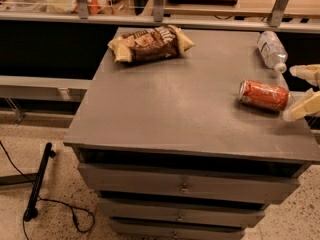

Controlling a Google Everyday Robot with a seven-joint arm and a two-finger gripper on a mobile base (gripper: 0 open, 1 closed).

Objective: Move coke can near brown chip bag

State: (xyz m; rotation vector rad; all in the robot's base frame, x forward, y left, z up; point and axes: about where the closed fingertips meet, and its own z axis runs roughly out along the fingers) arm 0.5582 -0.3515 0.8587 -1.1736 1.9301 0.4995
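Observation:
The coke can [264, 95] lies on its side near the right edge of the grey cabinet top [175, 104], its silver top facing left. The brown chip bag [150, 43] lies at the far left corner of the top, well apart from the can. My gripper [294, 93] comes in from the right edge of the view, just right of the can's base. Its two cream fingers [303, 107] are spread apart, one above and one below the can's end, with nothing between them.
A clear plastic water bottle [272, 50] lies on its side at the far right of the top, behind the can. The cabinet has drawers [185, 186] below. A shelf with metal posts [159, 1] runs behind. A black cable and stand [37, 184] lie on the floor at left.

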